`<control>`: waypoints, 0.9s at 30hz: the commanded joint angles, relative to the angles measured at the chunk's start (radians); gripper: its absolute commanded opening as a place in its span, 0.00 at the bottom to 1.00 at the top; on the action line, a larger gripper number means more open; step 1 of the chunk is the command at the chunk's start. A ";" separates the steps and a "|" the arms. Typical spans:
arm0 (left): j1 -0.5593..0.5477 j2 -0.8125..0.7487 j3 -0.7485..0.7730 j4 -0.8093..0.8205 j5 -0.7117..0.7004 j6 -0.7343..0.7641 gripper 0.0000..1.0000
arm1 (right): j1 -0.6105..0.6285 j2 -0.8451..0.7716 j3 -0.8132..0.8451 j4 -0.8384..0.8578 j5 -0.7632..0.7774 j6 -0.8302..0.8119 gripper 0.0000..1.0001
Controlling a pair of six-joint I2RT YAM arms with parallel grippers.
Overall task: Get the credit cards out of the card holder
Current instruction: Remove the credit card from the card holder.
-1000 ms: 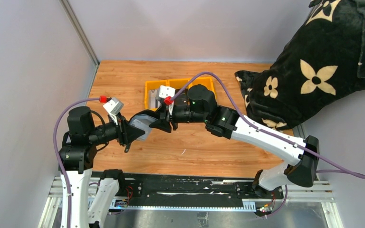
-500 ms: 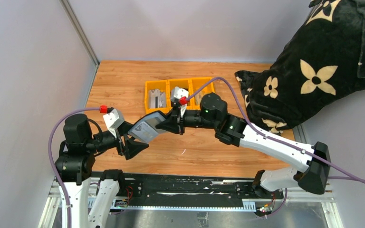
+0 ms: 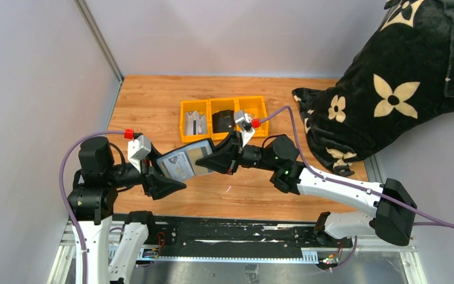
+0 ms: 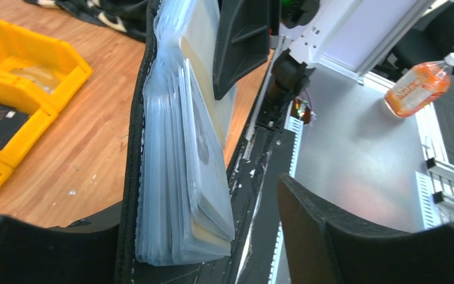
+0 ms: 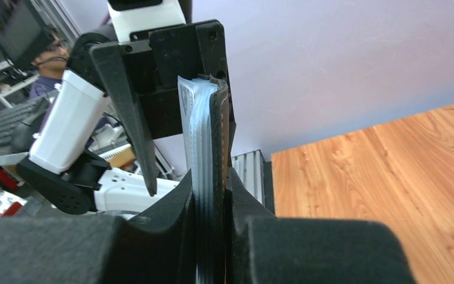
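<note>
While the right gripper [image 3: 216, 160] clamps the floppy card holder [image 3: 184, 163] aloft between the fingers of the wide-open left gripper [image 3: 168, 184], its thin, slick credit cards [image 4: 196, 148] probably need pinching by an outer edge.

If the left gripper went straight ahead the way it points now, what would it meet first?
Probably the open black card holder with clear plastic sleeves, held edge-on in the right gripper. It stands between the open left gripper's fingers, though depth is unclear.
</note>
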 commanded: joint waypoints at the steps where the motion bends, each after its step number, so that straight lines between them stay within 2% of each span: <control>1: -0.001 0.019 0.023 -0.001 0.117 -0.042 0.57 | -0.008 -0.016 -0.014 0.224 0.014 0.090 0.00; 7: -0.002 0.041 0.024 -0.002 0.107 -0.065 0.27 | -0.008 -0.008 -0.043 0.275 0.016 0.127 0.00; 11: -0.002 0.054 0.031 -0.001 0.106 -0.072 0.25 | -0.008 -0.006 -0.059 0.282 0.009 0.136 0.00; 13: -0.002 0.056 0.033 -0.001 0.099 -0.075 0.21 | -0.016 -0.013 -0.066 0.264 -0.004 0.135 0.01; 14: -0.002 0.056 0.034 -0.001 0.093 -0.077 0.19 | -0.020 -0.020 -0.067 0.240 -0.007 0.136 0.07; 16: -0.001 0.061 0.036 -0.001 0.069 -0.089 0.14 | -0.052 -0.040 -0.063 0.164 -0.006 0.136 0.27; 20: -0.002 0.070 0.034 0.000 -0.021 -0.106 0.09 | -0.123 -0.095 -0.005 -0.091 0.017 0.106 0.49; 24: -0.002 0.099 0.023 0.003 -0.148 -0.151 0.07 | -0.159 -0.149 0.094 -0.326 0.068 0.012 0.57; 27: -0.002 0.129 0.013 0.005 -0.238 -0.165 0.03 | -0.160 -0.156 0.155 -0.394 0.039 -0.012 0.58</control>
